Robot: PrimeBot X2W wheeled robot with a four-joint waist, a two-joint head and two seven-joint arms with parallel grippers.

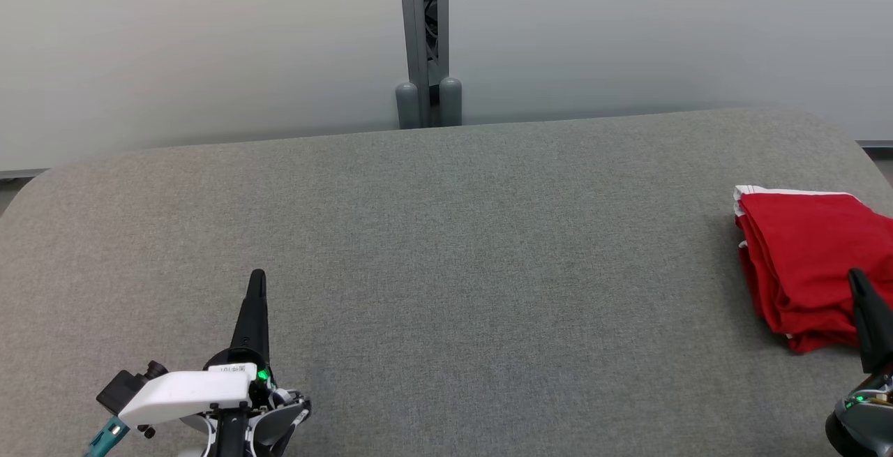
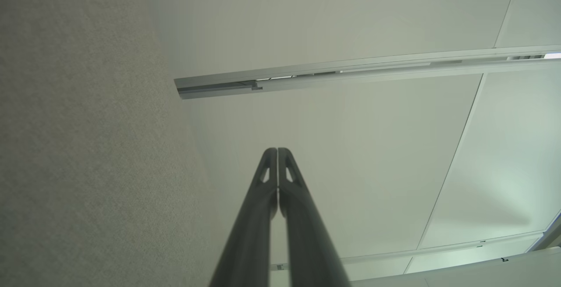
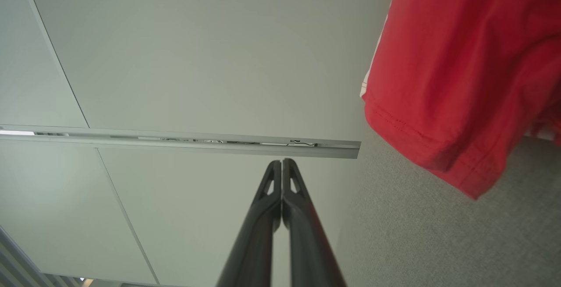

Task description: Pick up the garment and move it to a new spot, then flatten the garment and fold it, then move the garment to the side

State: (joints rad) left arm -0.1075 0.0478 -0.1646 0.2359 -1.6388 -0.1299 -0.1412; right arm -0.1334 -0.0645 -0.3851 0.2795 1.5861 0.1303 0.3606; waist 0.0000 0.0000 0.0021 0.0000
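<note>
You're looking at a plain lab or office bay — pale partition panels joined by a grey metal post stand right behind your grey cloth-covered table.

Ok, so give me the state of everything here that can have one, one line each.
Garment: folded in layers, lying at the right end of the table, not held.
Left gripper: fingers shut together, holding nothing, over bare table.
Right gripper: fingers shut together, holding nothing, beside the folded cloth.
</note>
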